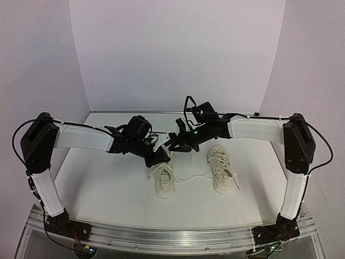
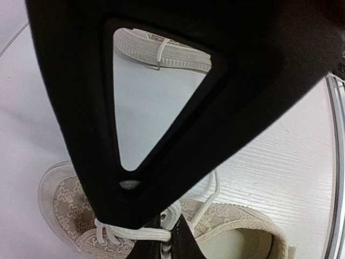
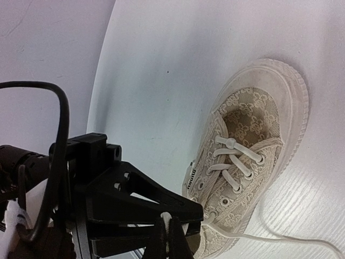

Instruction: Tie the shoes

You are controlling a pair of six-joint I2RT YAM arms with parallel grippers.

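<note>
Two shoes: both stand on the tabletop (image 1: 108, 183) between the arms, side by side but apart, each with its long axis running from the near edge toward the far edge.
Left shoe (image 1: 164, 182): it sits just below both pincers, its laced part right under their tips.
Right shoe (image 1: 222, 168): it sits off toward the right arm, with neither pincer touching it.
Left pincer (image 1: 163, 156): its jaws stand almost together over the left shoe's lacing. A lace (image 2: 135, 233) runs straight into the tips and looks pinched there.
Right pincer (image 1: 171, 144): it is fully closed, with a second strand (image 3: 166, 218) of white lace nipped between its tips.
Key relation: the two pincers meet nearly tip to tip above the far end of the left shoe, the left one reaching in from the left and the right one from the right. The shoe's length therefore lies across the line joining them.
Nearer arm: neither for the left shoe, since both are equally close to it. Only the right arm is near the right shoe.
Judged next need: the strands must be worked crosswise to the shoe's axis without dragging this light shoe sideways.
</note>
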